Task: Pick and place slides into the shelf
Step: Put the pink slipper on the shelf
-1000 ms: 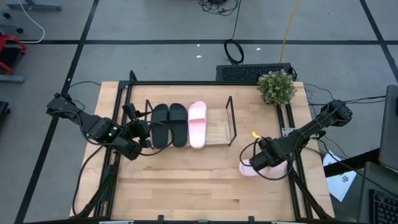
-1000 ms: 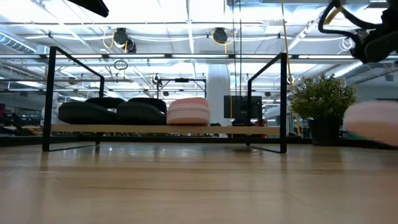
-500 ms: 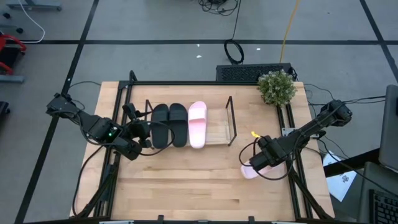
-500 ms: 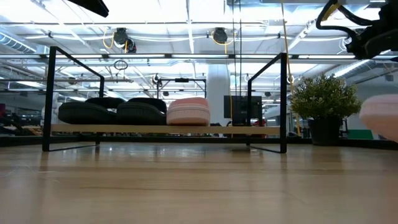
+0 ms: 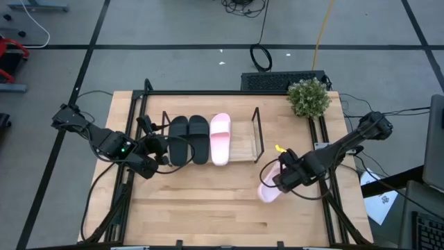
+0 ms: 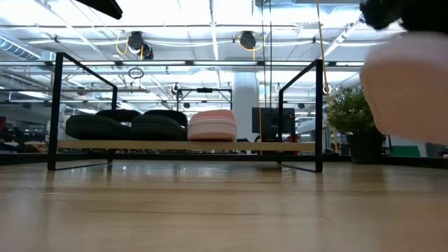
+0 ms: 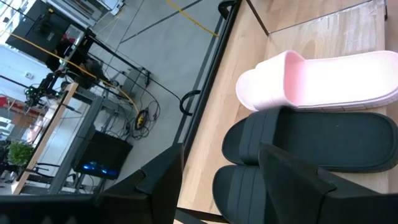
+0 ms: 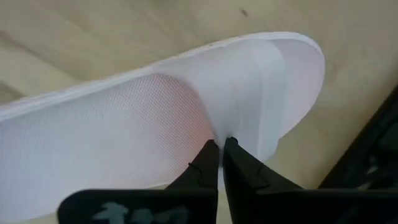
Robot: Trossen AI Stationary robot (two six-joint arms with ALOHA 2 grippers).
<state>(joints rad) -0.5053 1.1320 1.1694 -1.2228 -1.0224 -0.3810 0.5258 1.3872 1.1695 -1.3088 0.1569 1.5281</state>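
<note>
The last pale pink open-toe slide sandal (image 8: 186,118) is pinched at the edge of its wide strap by the right gripper (image 8: 222,149), whose dark fingers are pressed almost together on that thin edge; in the high view the same pale sandal (image 5: 267,189) hangs just below and ahead of the gripper (image 5: 277,182), clear of the light wooden table top (image 5: 208,208). The low shelf with its light board base and thin black wire ends (image 5: 258,135) lies ahead of the pincer, towards the table's middle, with two matte black slide sandals (image 5: 189,139) and one pale pink slide sandal (image 5: 220,137) already seated and one bay left free at the end nearest the pincer. Since so little material is gripped, a slow, level carry is judged advisable, with the sandal raised above the wire end, aligned parallel to its neighbours, and lowered flat into the free bay before release. The left gripper (image 7: 217,186) is held spread, empty, just beside the black pair. Against the earlier frames, the held sandal is found lifted and shifted towards the shelf, and it looms far larger in the low view; the shelf contents and left arm are unchanged.
</note>
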